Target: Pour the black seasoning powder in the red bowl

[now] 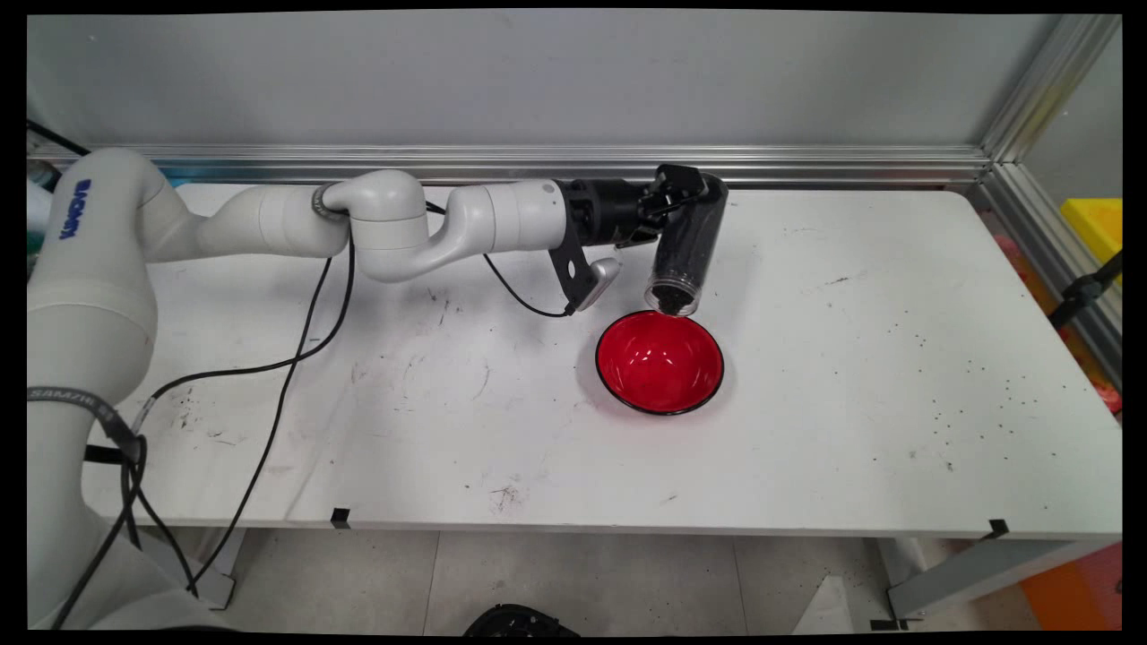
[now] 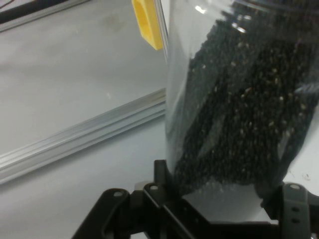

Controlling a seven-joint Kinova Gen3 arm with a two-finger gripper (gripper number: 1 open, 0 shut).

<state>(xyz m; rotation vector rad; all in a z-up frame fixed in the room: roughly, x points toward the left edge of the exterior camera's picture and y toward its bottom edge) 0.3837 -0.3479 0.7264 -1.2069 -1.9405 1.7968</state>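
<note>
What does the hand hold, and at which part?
The hand holds a clear jar of dark grains near its closed base, tipped mouth-down over the red bowl.

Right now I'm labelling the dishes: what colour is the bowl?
Red inside with a black rim, clearest in the main view: bowl.

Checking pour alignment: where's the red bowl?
Main view: the red bowl sits on the white table right of centre, just below the mouth of the tilted jar in the pincer.
</note>
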